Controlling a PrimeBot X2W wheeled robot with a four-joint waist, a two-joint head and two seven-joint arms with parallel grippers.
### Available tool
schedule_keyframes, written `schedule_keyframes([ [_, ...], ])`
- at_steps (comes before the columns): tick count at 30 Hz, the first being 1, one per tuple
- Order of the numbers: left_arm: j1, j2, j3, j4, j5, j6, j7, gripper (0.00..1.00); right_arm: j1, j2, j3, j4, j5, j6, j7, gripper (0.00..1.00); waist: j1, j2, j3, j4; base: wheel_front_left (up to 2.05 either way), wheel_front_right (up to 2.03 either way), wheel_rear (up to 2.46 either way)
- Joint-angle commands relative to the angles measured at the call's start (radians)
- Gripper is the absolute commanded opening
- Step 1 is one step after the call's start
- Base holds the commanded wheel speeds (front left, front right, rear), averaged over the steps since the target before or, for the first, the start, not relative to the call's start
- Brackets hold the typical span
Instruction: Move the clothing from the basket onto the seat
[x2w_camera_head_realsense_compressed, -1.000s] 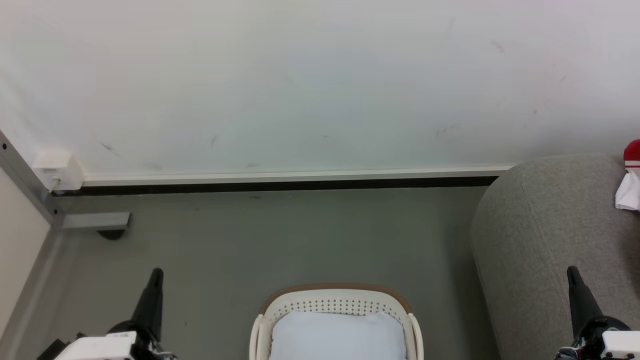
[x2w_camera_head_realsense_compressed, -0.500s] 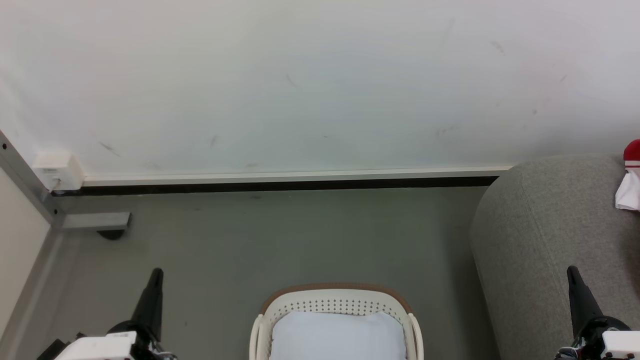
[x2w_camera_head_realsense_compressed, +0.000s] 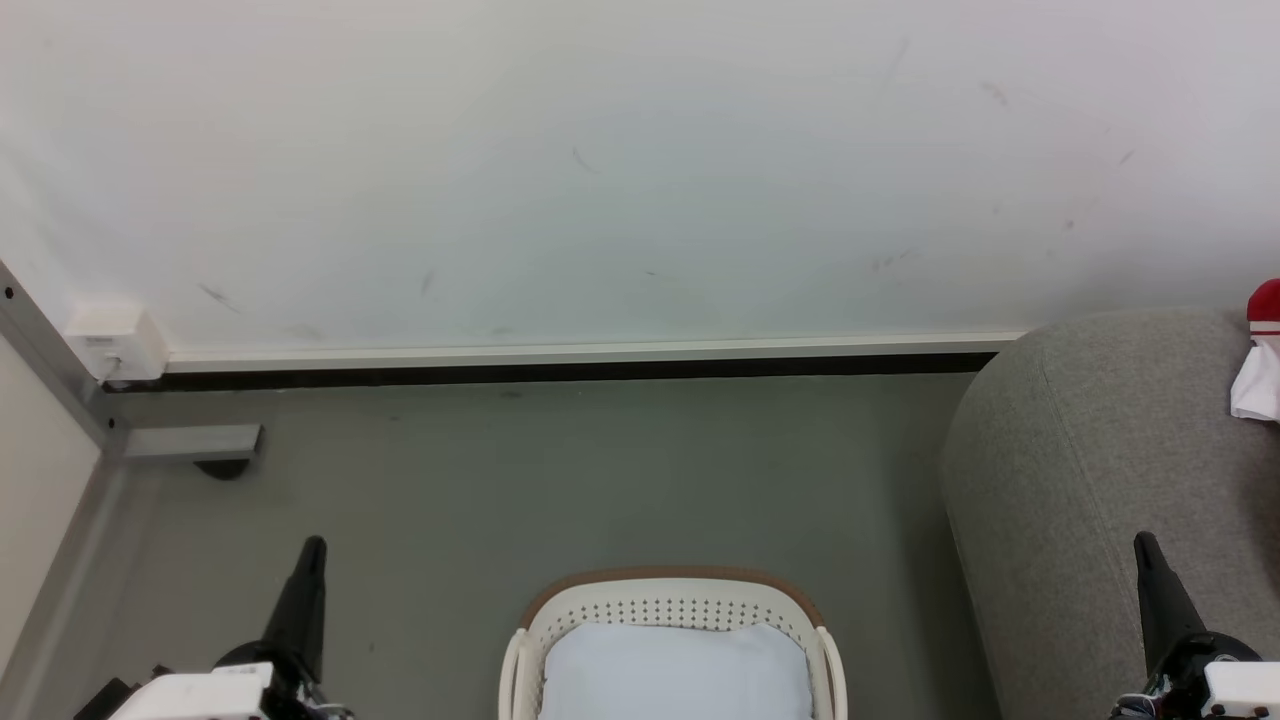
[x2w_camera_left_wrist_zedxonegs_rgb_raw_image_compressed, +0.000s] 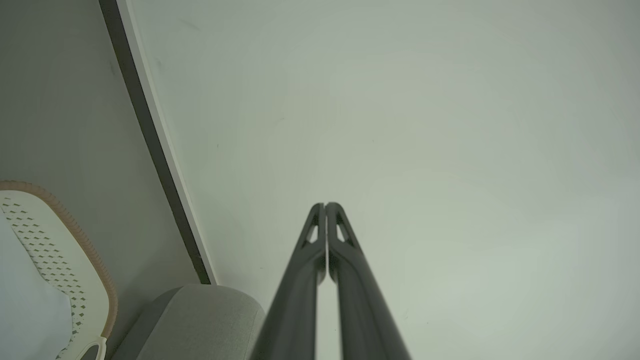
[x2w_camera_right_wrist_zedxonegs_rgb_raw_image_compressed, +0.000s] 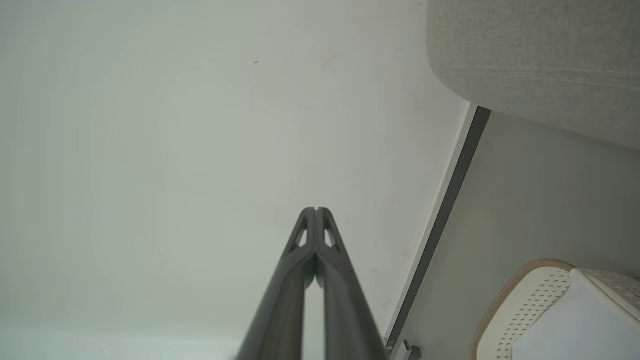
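Observation:
The cream-white basket (x2w_camera_head_realsense_compressed: 672, 606) with a brown rim band stands on the floor at the bottom centre of the head view; its inside shows a pale bluish-white surface. The grey seat (x2w_camera_head_realsense_compressed: 1090, 470) fills the right side, and a bit of red and white clothing (x2w_camera_head_realsense_compressed: 1262, 350) lies on it at the right edge. My left gripper (x2w_camera_head_realsense_compressed: 313, 545) points up at the lower left, shut and holding nothing. My right gripper (x2w_camera_head_realsense_compressed: 1143, 540) stands at the lower right in front of the seat, shut and holding nothing. Both wrist views show shut fingers, left gripper (x2w_camera_left_wrist_zedxonegs_rgb_raw_image_compressed: 325, 205) and right gripper (x2w_camera_right_wrist_zedxonegs_rgb_raw_image_compressed: 316, 210), facing the white wall.
A white wall with a baseboard (x2w_camera_head_realsense_compressed: 580, 352) runs behind the grey floor. A metal frame post (x2w_camera_head_realsense_compressed: 50, 370) with a foot bracket (x2w_camera_head_realsense_compressed: 190, 441) and a white box (x2w_camera_head_realsense_compressed: 115, 340) stands at the left. The basket (x2w_camera_left_wrist_zedxonegs_rgb_raw_image_compressed: 60, 250) and seat (x2w_camera_right_wrist_zedxonegs_rgb_raw_image_compressed: 530, 65) show in the wrist views.

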Motion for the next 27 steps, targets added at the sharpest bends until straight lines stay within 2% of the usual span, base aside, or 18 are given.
schedule_keyframes([
  [1, -0.009, 0.007, 0.002, -0.004, -0.014, -0.004, 0.004, 0.00, -0.013, -0.007, -0.004, -0.005, 0.001, -0.002, 0.004, 0.00, 0.0000, 0.0000, 0.000, 0.000, 0.00, 0.00, 0.00],
  [27, -0.008, 0.007, 0.002, -0.004, -0.014, -0.004, 0.004, 0.00, -0.013, -0.007, -0.004, -0.005, 0.001, -0.002, 0.004, 0.00, 0.0000, 0.0000, 0.000, 0.000, 0.00, 0.00, 0.00],
])
